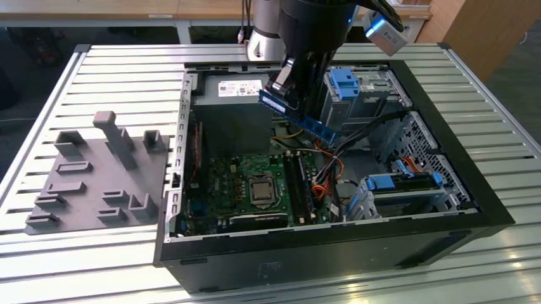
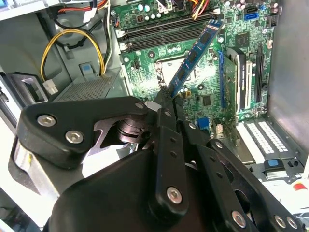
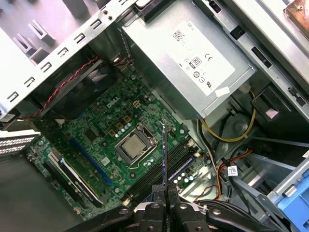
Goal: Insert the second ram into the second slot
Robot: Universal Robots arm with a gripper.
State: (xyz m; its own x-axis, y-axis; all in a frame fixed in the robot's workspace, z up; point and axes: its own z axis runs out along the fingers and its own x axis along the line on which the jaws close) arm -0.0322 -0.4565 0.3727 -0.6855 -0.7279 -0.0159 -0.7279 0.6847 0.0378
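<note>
Because the slatted table (image 1: 101,69) bears everything, we begin there: its bare ribs run out past all sides of the open computer case (image 1: 473,190), and a grey fixture plate (image 1: 93,183) lies beside the case on the exterior view's left, apart from its wall. The case lies on its side with its panel off, so its black rim frames an open well. Within that rim the power supply (image 1: 232,88) fills the far corner and a drive cage (image 1: 359,95) with blue clips stands beside it, leaving a gap between the two. The motherboard (image 1: 228,183) covers the floor of the well on the exterior view's left, with orange cables (image 1: 330,171) bunched along its other edge.

We see the arm coming down from above into that gap. Its gripper (image 1: 283,82) is clamped around the middle of the second ram (image 1: 300,117). In the first wrist view the strip (image 3: 164,154) shows edge-on, pinched between the two fingers (image 3: 153,209). In the second wrist view it (image 2: 195,55) juts out from the gripper (image 2: 166,96) flat-side on.

The strip hangs tilted in open air above the board, touching nothing but the fingers. One end slopes down toward the cables. The memory slots (image 1: 296,183) lie below it beside the processor socket (image 1: 258,188), and the strip is well clear of them.
</note>
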